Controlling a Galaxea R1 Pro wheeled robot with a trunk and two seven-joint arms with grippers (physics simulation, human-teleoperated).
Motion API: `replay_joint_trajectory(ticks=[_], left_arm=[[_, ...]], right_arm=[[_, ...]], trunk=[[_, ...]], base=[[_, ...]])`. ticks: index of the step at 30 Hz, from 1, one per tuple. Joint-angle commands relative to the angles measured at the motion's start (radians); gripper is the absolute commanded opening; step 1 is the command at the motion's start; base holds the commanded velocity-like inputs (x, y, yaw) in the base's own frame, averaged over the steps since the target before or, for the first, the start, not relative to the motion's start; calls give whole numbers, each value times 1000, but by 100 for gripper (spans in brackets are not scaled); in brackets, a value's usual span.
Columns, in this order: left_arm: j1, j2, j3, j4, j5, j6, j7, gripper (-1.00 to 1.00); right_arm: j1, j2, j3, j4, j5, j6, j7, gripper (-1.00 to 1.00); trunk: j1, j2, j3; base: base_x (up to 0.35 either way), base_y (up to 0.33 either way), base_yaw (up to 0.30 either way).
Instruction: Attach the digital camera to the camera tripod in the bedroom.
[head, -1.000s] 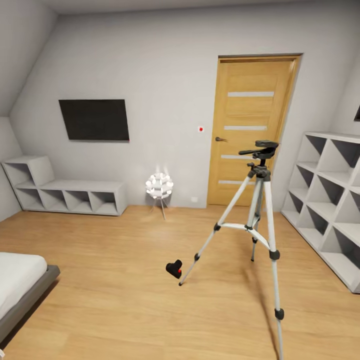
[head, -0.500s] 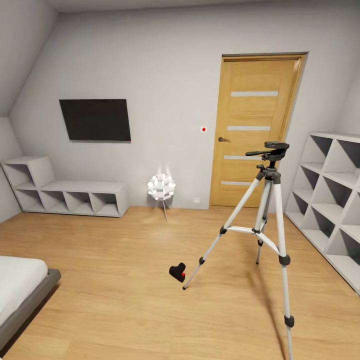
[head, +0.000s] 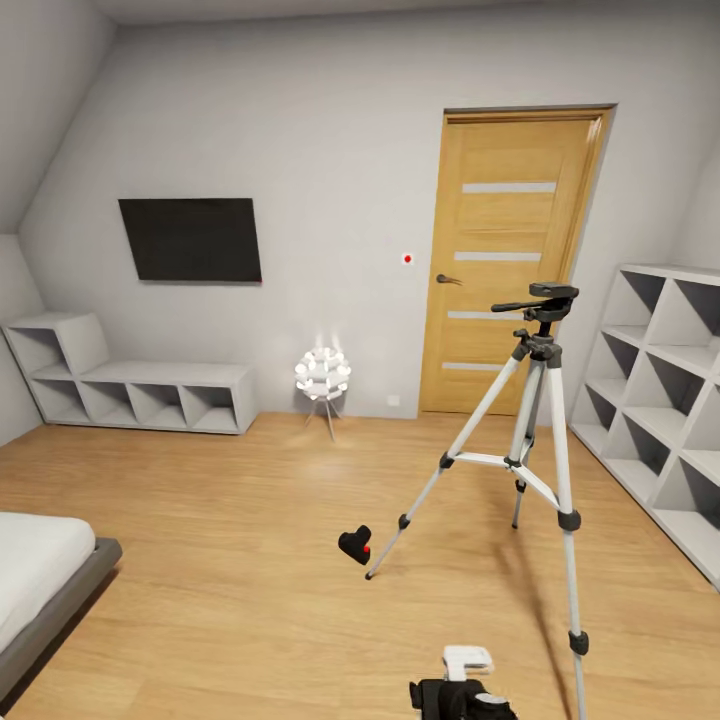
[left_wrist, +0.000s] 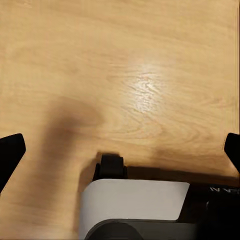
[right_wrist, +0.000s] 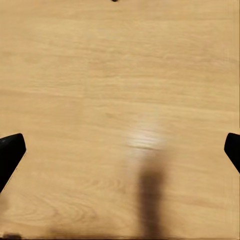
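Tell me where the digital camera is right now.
In the head view, the digital camera lies on the wood floor near the centre, just left of the camera tripod and its nearest foot, well in front of the door.

This is a bedroom in a home, under a sloped ceiling (head: 45, 100) at 10 o'clock. A low grey bed (head: 40, 580) sits at 8 o'clock on a light wood floor (head: 220, 500). Pale grey walls carry a dark wall-mounted screen (head: 190, 240) at 11 o'clock, above low white cube shelves (head: 130, 385). A wooden door (head: 515, 260) stands at 1 o'clock, taller cube shelving (head: 660, 400) at 3 o'clock, and a small globe lamp (head: 322, 375) at 12
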Motion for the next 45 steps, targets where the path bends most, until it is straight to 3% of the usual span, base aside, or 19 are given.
replay_joint_trajectory(ticks=[1, 4, 9, 11, 12, 16, 17, 20, 22, 24, 25, 29, 33, 37, 42, 45], left_arm=[[-16, 0, 2, -9, 10, 30, -1, 100], [-46, 1, 4, -25, 13, 67, -1, 100], [-96, 7, 31, -95, 66, 131, 1, 100], [-102, 8, 35, -119, 81, 148, 1, 100], [-111, 11, 45, -211, 121, 209, 2, 100], [-110, 13, 50, -342, 168, 275, 2, 100], [-92, 11, 50, -436, 198, 326, 4, 100], [-86, 9, 49, -460, 204, 338, 4, 100], [-63, 3, 45, -533, 210, 361, 5, 100], [-40, 0, 43, -588, 212, 379, 5, 100], [-40, 0, 43, -588, 212, 379, 5, 100], [2, -3, 41, -706, 214, 430, 5, 100], [18, -4, 40, -778, 215, 471, 4, 100], [24, -10, 39, -836, 215, 514, 4, 100], [12, -38, 38, -908, 215, 574, 2, 100], [3, -47, 32, -913, 214, 580, 2, 100]], right_arm=[[-9, 4, 2, -21, 3, 45, 0, 100], [-21, 14, 17, -48, 5, 95, 2, 100], [-35, 26, 120, -90, 6, 123, -1, 100], [-37, 26, 140, -96, 6, 119, -2, 100], [-39, 26, 179, -124, 5, 104, -4, 100], [-39, 25, 203, -199, 6, 99, -8, 100], [-24, 13, 212, -290, 7, 122, -12, 100], [-14, 2, 213, -310, 7, 149, -13, 100], [1, -26, 211, -337, 7, 199, -27, 100], [5, -50, 205, -344, 7, 213, -44, 100], [5, -50, 205, -344, 7, 213, -44, 100], [9, -106, 195, -352, 3, 227, -71, 100], [1, -124, 192, -368, -1, 237, -80, 100], [-14, -122, 192, -408, -4, 276, -85, 100], [-29, -72, 195, -554, -6, 385, -89, 100], [-30, -66, 196, -579, -6, 397, -86, 100]], trunk=[[0, -1, -1], [0, -1, -1], [0, -1, -1], [0, -1, -1], [0, -1, -1], [0, -1, -1], [0, -1, -1], [0, -1, -1], [0, -1, -1], [0, -1, -1], [0, -1, -1], [0, -1, -1], [0, -1, -1], [0, -1, -1], [0, -1, -1], [0, -1, -1]], base=[[0, 0, 0], [0, 0, 0], [0, 0, 0], [0, 4, 0], [0, 109, -30], [0, 184, -53], [0, 272, -18], [0, 279, -13], [0, 292, -5], [0, 295, -3], [0, 296, -3], [0, 298, -25], [0, 299, -109], [2, 300, -178], [111, 270, -240], [231, 207, -253]])
